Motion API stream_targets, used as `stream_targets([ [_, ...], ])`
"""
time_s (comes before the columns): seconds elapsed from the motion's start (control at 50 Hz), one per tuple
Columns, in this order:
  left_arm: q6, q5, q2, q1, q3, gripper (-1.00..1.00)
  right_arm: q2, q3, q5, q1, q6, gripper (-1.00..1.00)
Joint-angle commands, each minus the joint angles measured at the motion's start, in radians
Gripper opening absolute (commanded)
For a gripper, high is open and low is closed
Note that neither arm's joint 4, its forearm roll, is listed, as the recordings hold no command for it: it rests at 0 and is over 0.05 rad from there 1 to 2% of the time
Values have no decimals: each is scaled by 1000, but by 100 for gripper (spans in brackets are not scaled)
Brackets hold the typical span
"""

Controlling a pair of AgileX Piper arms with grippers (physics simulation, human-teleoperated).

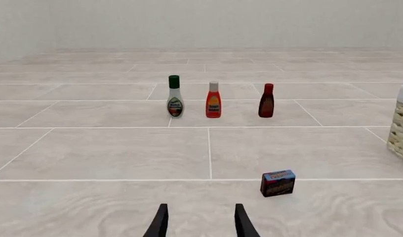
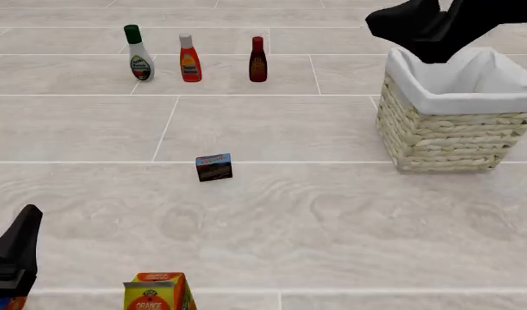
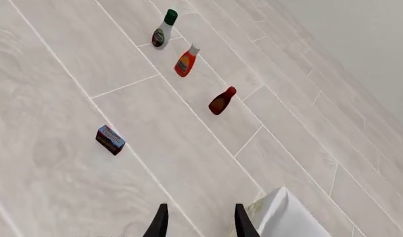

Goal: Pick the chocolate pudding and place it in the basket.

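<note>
The chocolate pudding (image 2: 214, 167), a small dark brown carton with a light blue top band, stands alone on the tiled surface (image 1: 277, 182) (image 3: 110, 139). The wicker basket (image 2: 444, 139) with its white liner sits at the right (image 1: 402, 126) (image 3: 284, 217). My left gripper (image 1: 201, 224) is open and holds nothing; it hangs near the front left (image 2: 18, 248), well short of the pudding. My right gripper (image 3: 200, 224) is also open and holds nothing; it is high over the basket's far rim (image 2: 418, 29).
Three bottles stand in a row at the back left: white with a green cap (image 2: 139, 55), orange (image 2: 189, 59), dark red (image 2: 258, 60). An orange juice carton (image 2: 158, 294) stands at the front edge, close to my left arm.
</note>
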State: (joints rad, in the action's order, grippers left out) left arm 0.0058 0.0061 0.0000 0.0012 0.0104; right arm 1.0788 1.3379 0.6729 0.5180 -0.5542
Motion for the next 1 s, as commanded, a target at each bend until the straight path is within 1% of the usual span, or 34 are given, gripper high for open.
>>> stream_targets([
  [0.02,-1,0,1,-2,-1,100,185,218,127,55,-62,100],
  [0.04,0,-2,0,-2,-1,100,199,229,126,51,-75,100],
  [0.12,0,0,1,-2,0,100,260,288,149,62,-89,100],
  [0.16,0,-1,1,-2,0,100,290,303,159,66,-110,100],
  [0.18,-1,1,1,-2,1,100,307,318,165,67,-109,100],
  [0.22,0,0,1,-2,0,100,337,329,169,55,-141,100],
  [0.24,0,0,1,-2,0,100,338,330,169,55,-141,100],
  [0.26,-1,0,1,-2,0,100,366,356,176,57,-154,100],
  [0.34,0,-1,1,-2,0,100,411,401,205,69,-164,100],
  [0.4,0,0,1,-2,0,100,449,423,226,78,-196,100],
  [0.42,0,-2,0,-2,-1,100,464,443,233,84,-188,100],
  [0.48,0,-1,1,-2,-1,100,499,467,243,87,-216,100],
  [0.5,0,-1,0,-2,-1,100,512,486,247,91,-213,100],
  [0.54,0,0,0,-2,0,100,534,506,249,96,-229,100],
  [0.58,0,0,0,-2,0,100,535,507,250,96,-229,100],
  [0.6,0,-1,0,-2,0,100,564,538,241,99,-253,100],
  [0.66,0,1,0,-2,1,100,606,564,232,105,-272,100],
  [0.68,0,1,0,-2,1,100,606,565,232,105,-272,100],
  [0.7,0,1,0,-2,1,100,623,556,226,106,-290,100],
  [0.72,0,1,0,-2,1,100,623,556,226,106,-290,100],
  [0.76,0,6,0,-2,6,100,650,581,222,105,-298,100],
  [0.78,0,3,0,-2,3,100,656,576,216,102,-314,100],
  [0.82,0,3,0,-2,3,100,674,596,218,105,-316,100],
  [0.88,0,3,0,-2,3,100,696,605,215,103,-337,100],
  [0.92,0,4,0,-2,4,100,705,614,218,105,-338,100],
  [0.94,0,4,0,-2,4,100,723,624,221,108,-344,100],
  [0.96,0,4,0,-2,4,100,729,614,214,104,-362,100],
  [1.0,0,5,0,-2,4,100,742,631,217,107,-357,100],
])
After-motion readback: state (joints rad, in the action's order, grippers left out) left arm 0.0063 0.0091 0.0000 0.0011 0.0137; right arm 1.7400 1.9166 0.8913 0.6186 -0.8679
